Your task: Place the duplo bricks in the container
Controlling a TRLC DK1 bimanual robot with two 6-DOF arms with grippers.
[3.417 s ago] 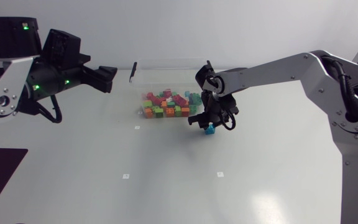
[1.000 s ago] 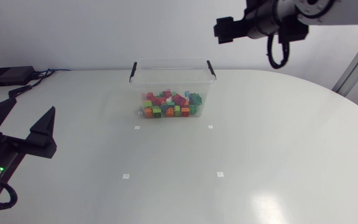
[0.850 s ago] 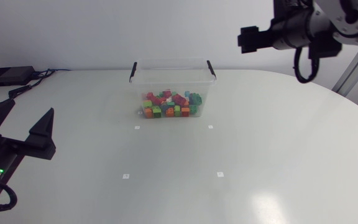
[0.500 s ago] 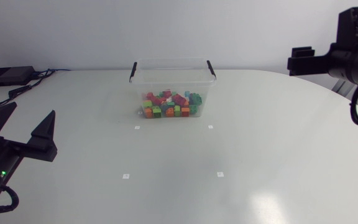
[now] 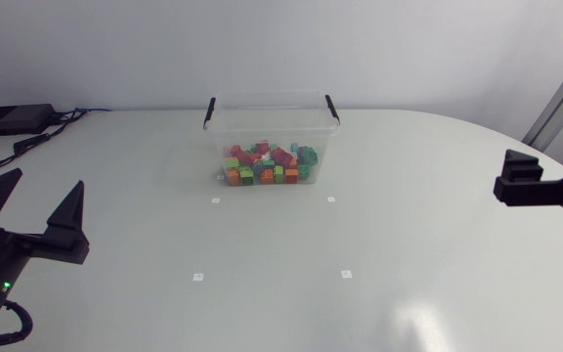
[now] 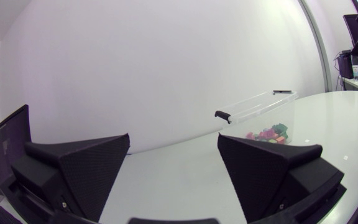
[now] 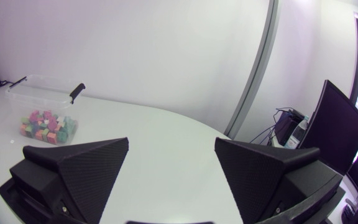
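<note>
Note that your left gripper [image 6: 173, 142] and right gripper [image 7: 171, 142] both stand spread apart, well clear of the container [image 5: 267, 132] holding the duplo bricks [image 5: 267, 164].

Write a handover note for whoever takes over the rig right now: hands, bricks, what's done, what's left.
Left hand: open, empty, at the left edge of the table.
Right hand: open, empty, at the table's right edge.
Duplo bricks: every one in view lies inside the clear container.
Done: bricks are in the container.
Left: probably nothing; no loose brick shows on the table.
</note>
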